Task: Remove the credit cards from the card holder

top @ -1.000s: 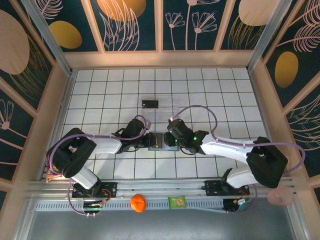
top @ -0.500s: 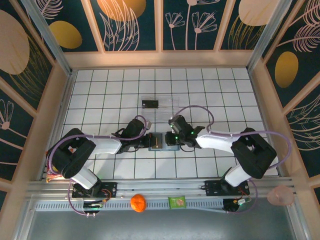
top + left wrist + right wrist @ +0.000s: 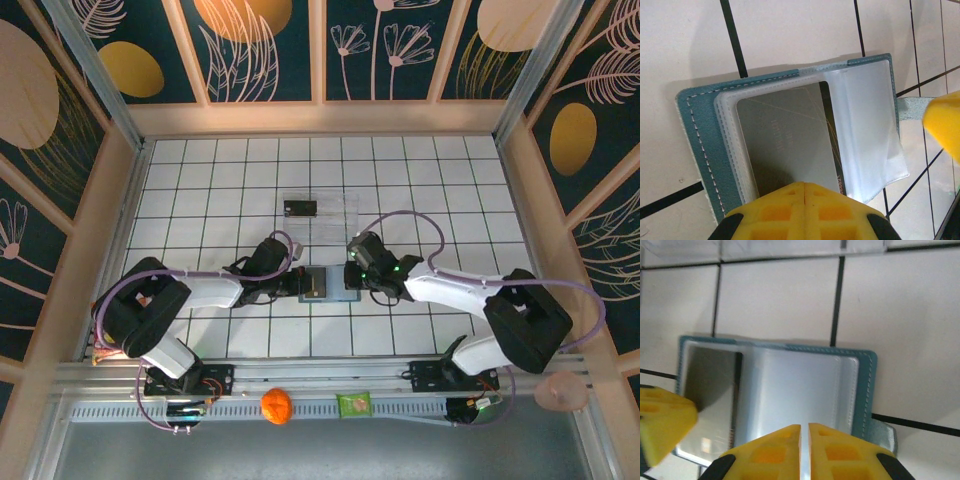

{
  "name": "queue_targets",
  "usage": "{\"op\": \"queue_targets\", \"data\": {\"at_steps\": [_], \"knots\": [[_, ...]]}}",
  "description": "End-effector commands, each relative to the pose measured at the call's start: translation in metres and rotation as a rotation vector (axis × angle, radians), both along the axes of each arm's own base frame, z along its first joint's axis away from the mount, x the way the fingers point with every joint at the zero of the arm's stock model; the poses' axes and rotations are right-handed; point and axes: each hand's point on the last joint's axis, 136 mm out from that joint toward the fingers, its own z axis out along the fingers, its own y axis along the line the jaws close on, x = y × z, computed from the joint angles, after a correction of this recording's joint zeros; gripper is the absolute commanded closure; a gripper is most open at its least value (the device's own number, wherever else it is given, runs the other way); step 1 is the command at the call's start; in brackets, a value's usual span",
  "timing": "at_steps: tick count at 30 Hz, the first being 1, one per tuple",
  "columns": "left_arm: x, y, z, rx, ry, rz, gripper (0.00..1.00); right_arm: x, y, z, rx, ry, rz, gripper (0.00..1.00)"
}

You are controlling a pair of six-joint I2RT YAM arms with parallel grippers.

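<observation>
**Sleeve pinch could drag the holder**

The card holder (image 3: pixel 322 283) lies open at mid-frame between our arms. The left gripper (image 3: pixel 805 186), closed, rests on its edge at the bottom of the left wrist view. The right gripper (image 3: pixel 805 427), all but closed, sits over the clear sleeve (image 3: pixel 795 385). If we pinch the sleeve rather than the 1 credit card (image 3: pixel 785 140) inside, everything lifts.

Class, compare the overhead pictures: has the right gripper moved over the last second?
Yes. The right gripper has shifted slightly rightward, judged against the right edge of the clear tray, which stays put.

The top camera looks down over the whole table (image 3: pixel 200 190); both wrist cameras closely share the card holder (image 3: pixel 695 130).
</observation>
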Motion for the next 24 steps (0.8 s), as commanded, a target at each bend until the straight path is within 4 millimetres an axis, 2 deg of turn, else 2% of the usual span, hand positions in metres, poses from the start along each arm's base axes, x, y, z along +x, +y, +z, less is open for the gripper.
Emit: {"op": "queue_targets", "data": {"at_steps": [1, 2, 4, 7, 13, 18, 24], "knots": [[0.001, 0.0, 0.022, -0.026, -0.06, -0.003, 1.0, 0.003, 0.02, 0.029, 0.089, -0.038, 0.071, 0.82], [0.003, 0.0, 0.03, -0.034, -0.085, 0.002, 0.99, 0.0, 0.029, 0.031, 0.123, -0.02, 0.104, 0.79], [0.006, 0.001, 0.039, -0.038, -0.118, 0.01, 0.9, -0.008, 0.048, 0.031, 0.195, 0.043, 0.171, 0.77], [0.007, 0.007, 0.03, 0.009, -0.112, 0.016, 0.91, -0.017, 0.061, 0.019, 0.246, 0.14, 0.198, 0.76], [0.007, 0.017, 0.003, 0.101, -0.093, 0.025, 0.95, -0.017, 0.063, -0.001, 0.248, 0.209, 0.174, 0.76], [0.008, 0.023, -0.01, 0.153, -0.076, 0.034, 0.99, -0.014, 0.058, -0.016, 0.235, 0.238, 0.133, 0.76], [0.004, 0.026, -0.019, 0.173, -0.053, 0.028, 1.0, -0.008, 0.052, -0.022, 0.231, 0.241, 0.098, 0.76]]}}
